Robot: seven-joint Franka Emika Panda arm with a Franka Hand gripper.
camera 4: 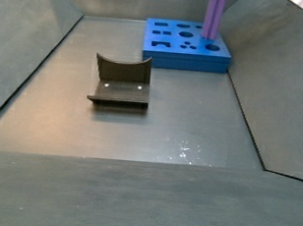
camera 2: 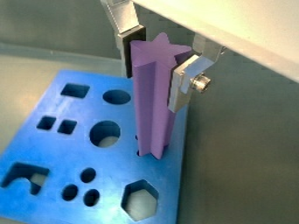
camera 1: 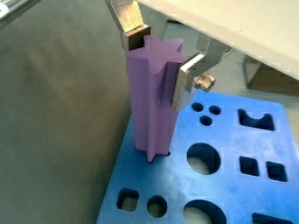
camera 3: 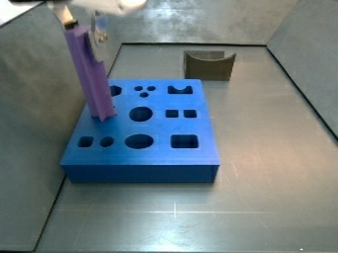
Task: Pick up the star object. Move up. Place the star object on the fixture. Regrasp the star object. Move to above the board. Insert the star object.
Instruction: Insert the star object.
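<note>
At the left edge of the board, the star object stands upright with its lower tip just entering a hole, so the insertion looks under way. High on its upper end, the gripper pinches it between silver fingers, keeping the long prism vertical and leaving its lower length free to slide down. Farther right, the fixture sits apart and unused, its regrasp job apparently done.
</note>
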